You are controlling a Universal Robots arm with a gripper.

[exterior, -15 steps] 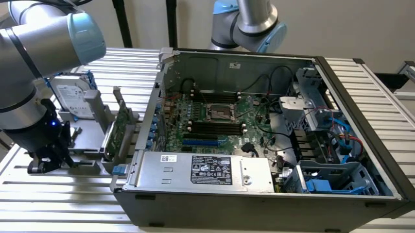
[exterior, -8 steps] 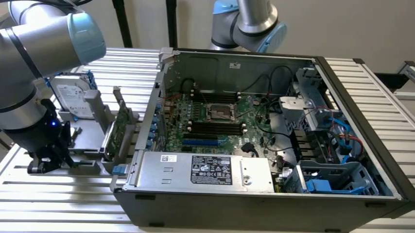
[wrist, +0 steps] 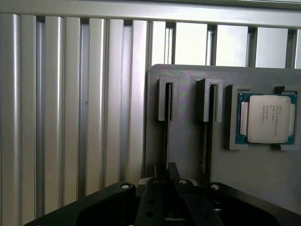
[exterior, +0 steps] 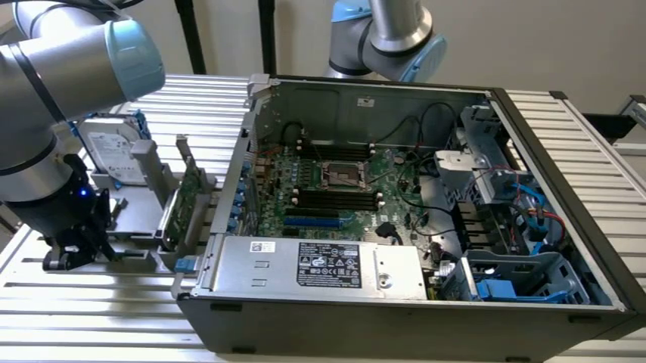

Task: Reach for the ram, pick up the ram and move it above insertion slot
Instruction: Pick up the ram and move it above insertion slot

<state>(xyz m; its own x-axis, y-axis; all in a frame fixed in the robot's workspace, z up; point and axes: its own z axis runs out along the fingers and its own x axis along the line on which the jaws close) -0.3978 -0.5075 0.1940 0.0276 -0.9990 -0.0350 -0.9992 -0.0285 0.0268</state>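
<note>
Black gripper, far on the exterior view's left. Hangs low over a matte grey plastic holder on the ribbed aluminium table. Further right: boxy silver hard drive, upright green expansion card, open dark steel computer case.

Wrist view: the ram, thin and flat. Stands on edge in 1 of 2 narrow slots, the one farther from the square CPU. Points its long axis along the slats, straight away from the gripper. Cannot tell whether the jaws clamp it.
</note>
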